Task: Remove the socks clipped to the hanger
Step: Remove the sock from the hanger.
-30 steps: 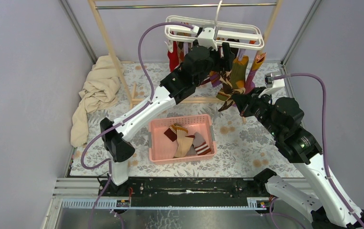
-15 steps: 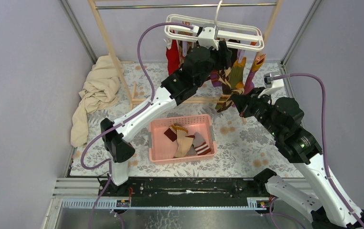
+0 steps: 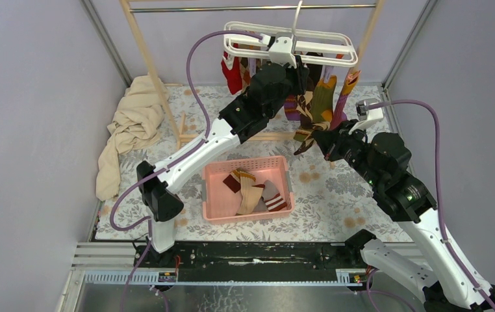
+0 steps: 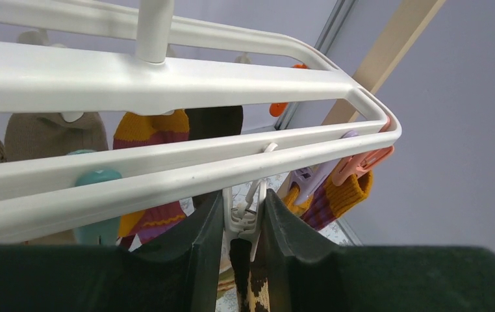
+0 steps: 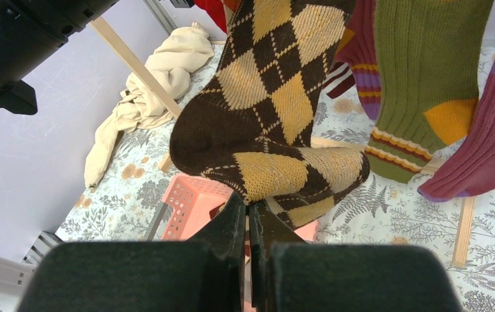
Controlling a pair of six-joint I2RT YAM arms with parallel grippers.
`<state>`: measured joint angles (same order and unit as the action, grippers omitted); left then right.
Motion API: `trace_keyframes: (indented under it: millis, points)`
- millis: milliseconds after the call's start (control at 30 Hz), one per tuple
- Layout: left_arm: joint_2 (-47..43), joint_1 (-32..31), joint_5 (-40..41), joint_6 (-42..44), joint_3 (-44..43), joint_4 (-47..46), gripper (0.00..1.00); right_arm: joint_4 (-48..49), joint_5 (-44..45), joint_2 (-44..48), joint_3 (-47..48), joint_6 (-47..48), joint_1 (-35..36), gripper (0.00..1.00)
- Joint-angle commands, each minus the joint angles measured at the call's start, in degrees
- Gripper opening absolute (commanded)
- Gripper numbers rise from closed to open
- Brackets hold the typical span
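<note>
The brown diamond sock (image 5: 264,91) hung upright, its foot bent sideways just above the right claw (image 5: 250,214), which was clamped on its lower edge. The left claw (image 4: 241,208), nearly closed, pinched the white clip (image 4: 240,224) under the hanger (image 4: 167,84).

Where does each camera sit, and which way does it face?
Top external: above, behind the robot, looking down on hanger and basket; left arm, right arm show.
Left wrist: on left arm, looking forward and slightly down across hanger; left gripper around a clip.
Right wrist: on right arm, facing argyle sock pinched by right gripper.
Shared: hanger, in top and left wrist.
</note>
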<state>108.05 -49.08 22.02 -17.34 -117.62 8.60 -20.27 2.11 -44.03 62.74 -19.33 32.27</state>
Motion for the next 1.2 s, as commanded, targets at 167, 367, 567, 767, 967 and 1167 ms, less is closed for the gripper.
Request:
trace_keyframes:
  millis: [167, 367, 567, 767, 967, 1167]
  points:
    - [-1.8, -0.1, 1.7, 1.2, 0.0, -3.1, 0.02, 2.1, -4.3, 0.4, 0.8, -0.4, 0.2, 0.00]
    - [-2.9, 0.1, 2.3, 1.5, 1.4, -3.8, 0.00, -1.7, -8.5, 0.6, 2.6, 0.3, 0.2, 0.00]
    - [-3.2, 0.1, 2.2, 1.5, 1.6, -3.8, 0.00, -5.0, -8.5, 1.3, 1.8, 1.1, 0.2, 0.00]
    - [-3.2, 0.2, 1.8, 1.1, 1.7, -3.8, 0.00, -7.9, -4.8, 0.7, 1.6, 1.7, 0.2, 0.00]
    - [-4.4, 0.1, 0.8, 1.1, 4.3, -5.9, 0.36, -8.2, -1.9, 0.1, 1.5, 2.5, 0.2, 0.00]
    - [-4.4, 0.2, 0.6, 1.1, 4.4, -6.1, 0.44, -7.0, -4.1, -0.5, 1.3, 2.4, 0.2, 0.00]
